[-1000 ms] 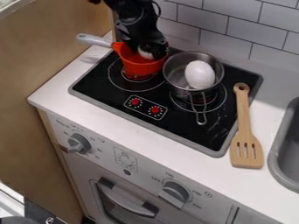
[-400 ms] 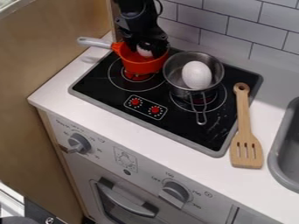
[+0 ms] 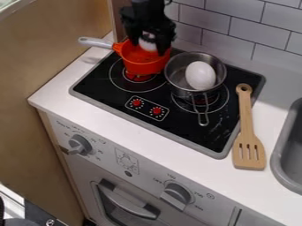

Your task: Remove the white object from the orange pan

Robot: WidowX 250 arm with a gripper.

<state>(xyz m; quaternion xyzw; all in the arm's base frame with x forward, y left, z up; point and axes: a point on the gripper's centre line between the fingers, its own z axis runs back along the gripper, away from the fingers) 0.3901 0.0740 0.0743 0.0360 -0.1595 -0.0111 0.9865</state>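
- Raised since the earlier frame: the white object, carried upward by the pincer from lower within the orange pan to the level of its rear rim. Pan and handle keep their place.
- Task's thing: a rounded white body, partly hidden by black fingers, seen over the back part of the pan's opening; whether any part of it is still below the rim cannot be told.
- Progress, as judged: grasp made and lift begun. Left to do are clearing the rim, carrying the object away from the pan and setting it down.
- Pincer: parted only by the width of the object, with one finger at either side, and apparently closed firmly on it.
- Arm: entering at the top edge, near the upper left; wrist above the pan, fingers directed downward.
- Right of the pan: a steel pot holding a white egg, which has rocked very slightly.
- Beneath both vessels: a black hob set in the white surface.
- Farther right: a slotted wooden spatula, its handle over the hob's edge; beyond it, a grey sink.
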